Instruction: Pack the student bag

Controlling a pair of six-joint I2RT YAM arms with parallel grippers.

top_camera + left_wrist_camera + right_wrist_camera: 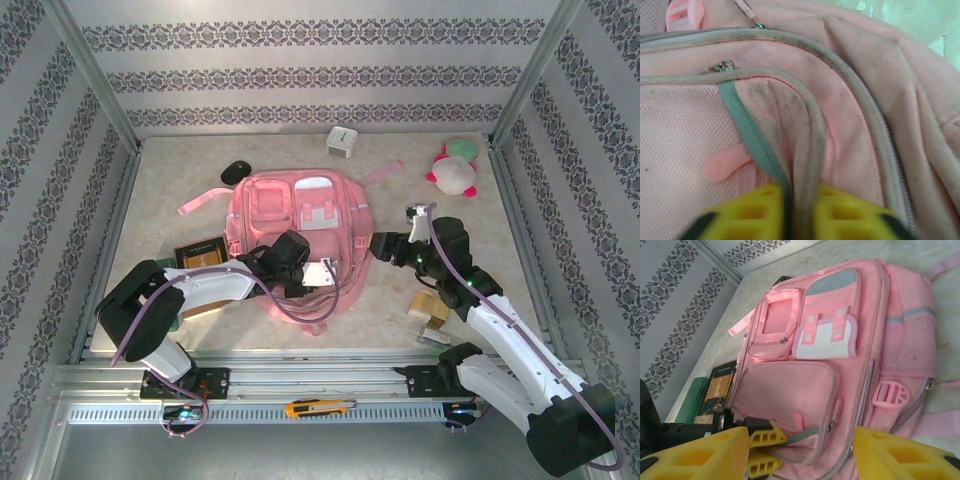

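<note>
The student bag (300, 215), a big pink backpack, lies flat in the middle of the table with its front pockets up. My left gripper (328, 270) sits over its near end. In the left wrist view, that gripper (800, 212) is shut on the grey-piped edge (807, 150) of the lower front pocket, beside a teal-grey strip (747, 130) and a pink zipper pull (725, 165). The right wrist view shows those yellow fingers (765, 437) pinching the pocket's lip (805, 447). My right gripper (375, 245) hovers at the bag's right side, open (801, 457) with nothing between its fingers.
A dark book (200, 255) lies left of the bag under my left arm. A black mouse (236, 170) and a white box (343, 140) sit at the back, with a plush toy (455, 170) at the back right. Wooden blocks (430, 305) rest near my right arm. A utility knife (315, 407) lies on the front rail.
</note>
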